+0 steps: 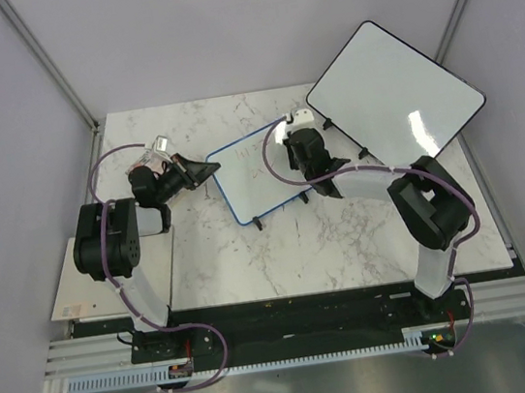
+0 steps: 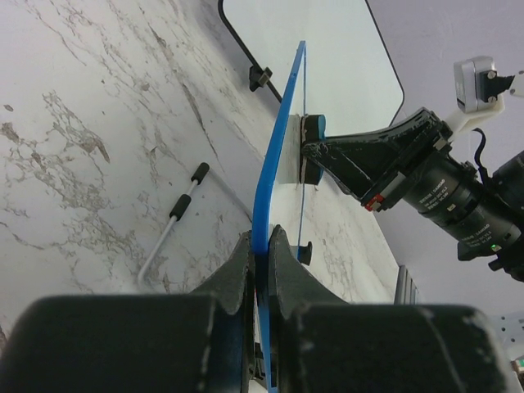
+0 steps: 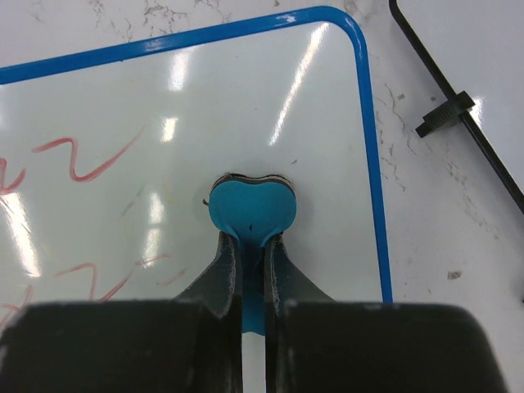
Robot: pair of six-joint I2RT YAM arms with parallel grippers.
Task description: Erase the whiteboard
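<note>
Marble-pattern bench, two arms bolted at the near edge. Biggest item on it is the dark-framed board, at the far right, overhanging the bench's far-right corner. The whiteboard, the small one with the blue frame, is mid-bench between the two arms, skewed to the bench edges, with its right end near the dark-framed board. Left arm reaches in from the left and right arm from the right. Left tool is clamped narrow on the whiteboard's blue frame at its left end; the left wrist view shows the frame edge-on running straight up from between the fingers. Right tool is pinched narrow on a teal eraser, gripping its top ridge. The eraser's pad side is flat against the white surface, in the right part of the whiteboard, near the rounded frame corner but clear of the frame. Red marks, squiggles, are on the surface to the left of the eraser in the right wrist view; the patch right around the eraser reads white, with glare streaks across it. Small stuff: a black foot clip on the edge of the dark-framed board, and a thin white rod with black ends lying on the marble behind the whiteboard. Can't tell what the rod is.
</note>
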